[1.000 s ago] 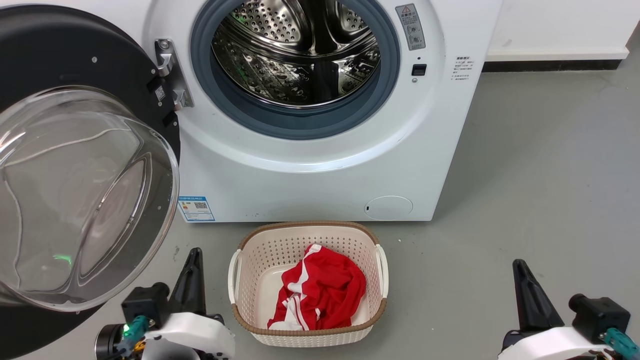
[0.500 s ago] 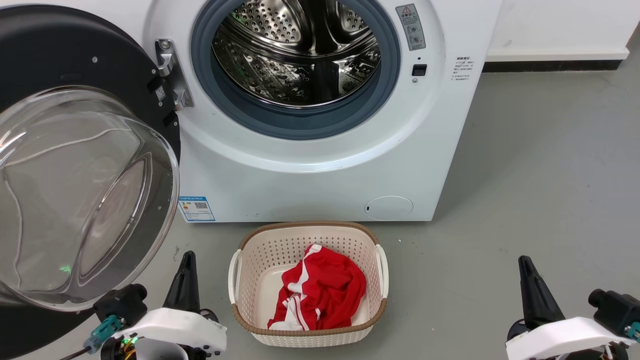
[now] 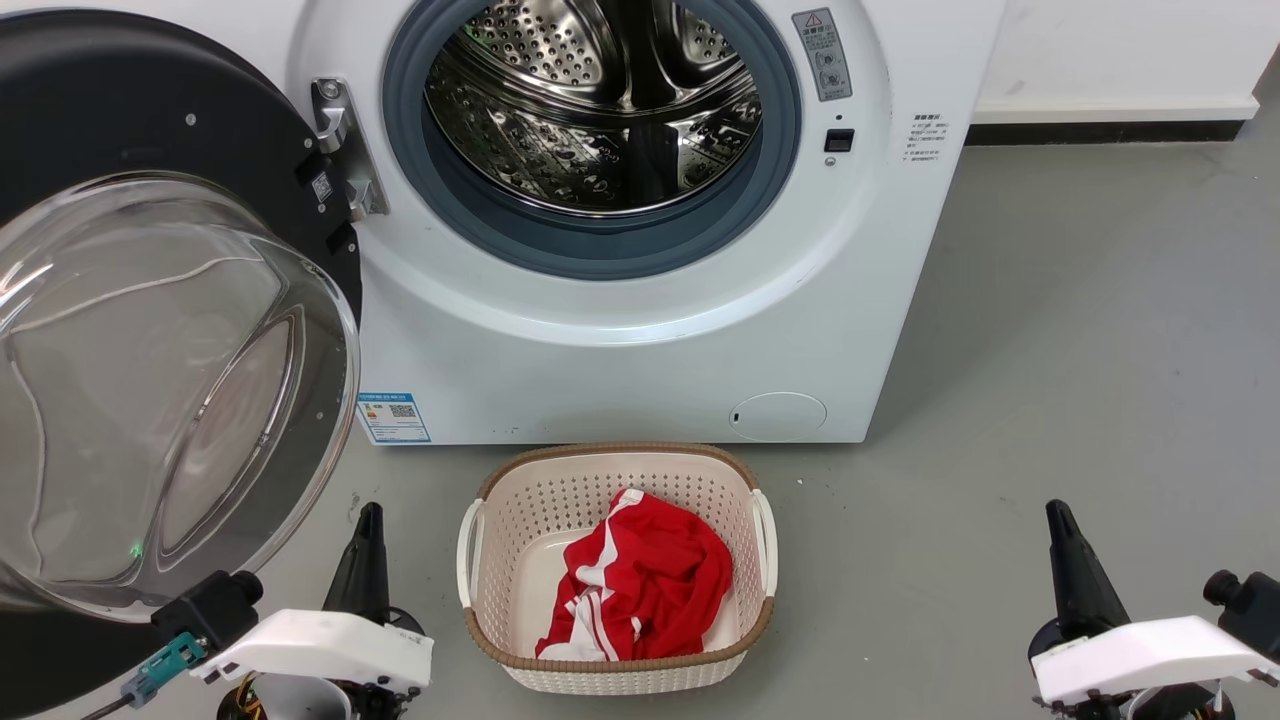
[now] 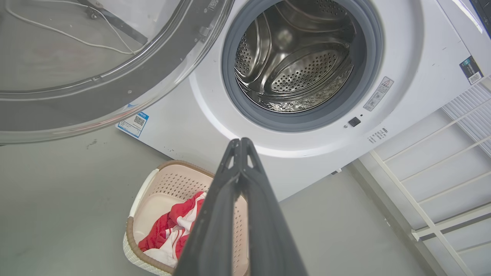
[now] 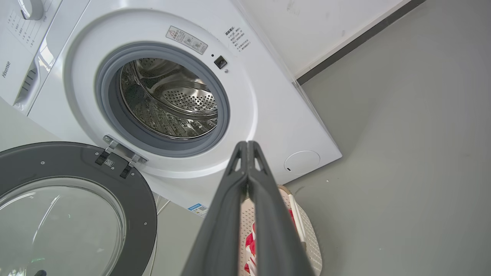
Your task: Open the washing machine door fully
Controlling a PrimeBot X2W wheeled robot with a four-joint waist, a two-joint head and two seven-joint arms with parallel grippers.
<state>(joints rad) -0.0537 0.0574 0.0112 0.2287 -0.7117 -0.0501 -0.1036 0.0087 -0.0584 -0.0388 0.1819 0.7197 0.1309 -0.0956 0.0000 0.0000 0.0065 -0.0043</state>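
Black washing machine door [image 3: 150, 110] stands wide; left claw [image 3: 369, 514], right claw [image 3: 1057, 510] pressed together, clear.

You're looking at a white washing machine [image 3: 620, 370], its door [image 3: 120, 110] showing glossy black around clear glass. The drum [image 3: 600, 110] is gleaming silver, dotted all over with holes, and the rubber ring [image 3: 600, 255] is reading grey. The label [image 3: 392, 417] is showing blue. The basket [image 3: 620, 450] is coming up cream, perforated, brown-rimmed; the garment [image 3: 650, 590] is blazing red with white stripes, the floor [image 3: 1050, 350] plain grey.
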